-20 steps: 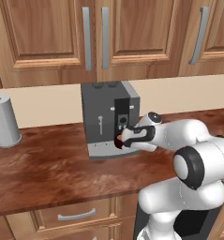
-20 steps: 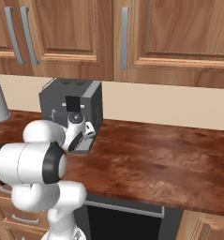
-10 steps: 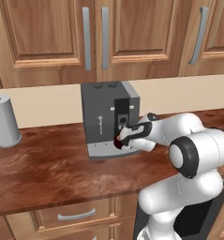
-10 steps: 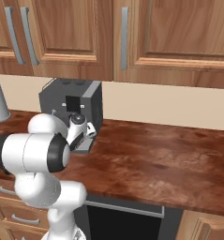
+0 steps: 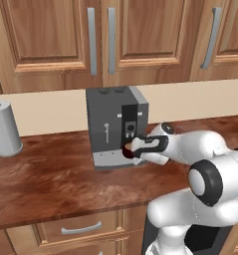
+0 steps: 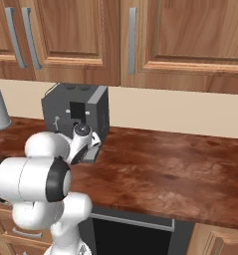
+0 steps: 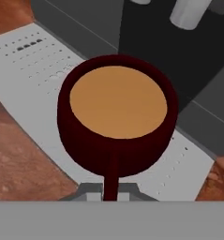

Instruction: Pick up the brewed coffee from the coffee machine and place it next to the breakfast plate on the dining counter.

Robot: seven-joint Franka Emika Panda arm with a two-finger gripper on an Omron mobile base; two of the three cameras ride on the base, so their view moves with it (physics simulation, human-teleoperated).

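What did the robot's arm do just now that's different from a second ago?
The gripper closed on the handle of the mug of coffee, which sits on the coffee machine drip tray; a second ago its jaws were wide open. The arm's elbow also swung out a little. The mug, the machine and the silver canister stayed put.

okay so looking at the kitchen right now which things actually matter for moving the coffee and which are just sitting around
Part of the job:
- brewed coffee, on the machine's drip tray
- coffee machine
- hand, shut on the mug's handle

Just sitting around:
- silver canister, on the counter left of the machine
- upper cabinets
- drawer under the counter
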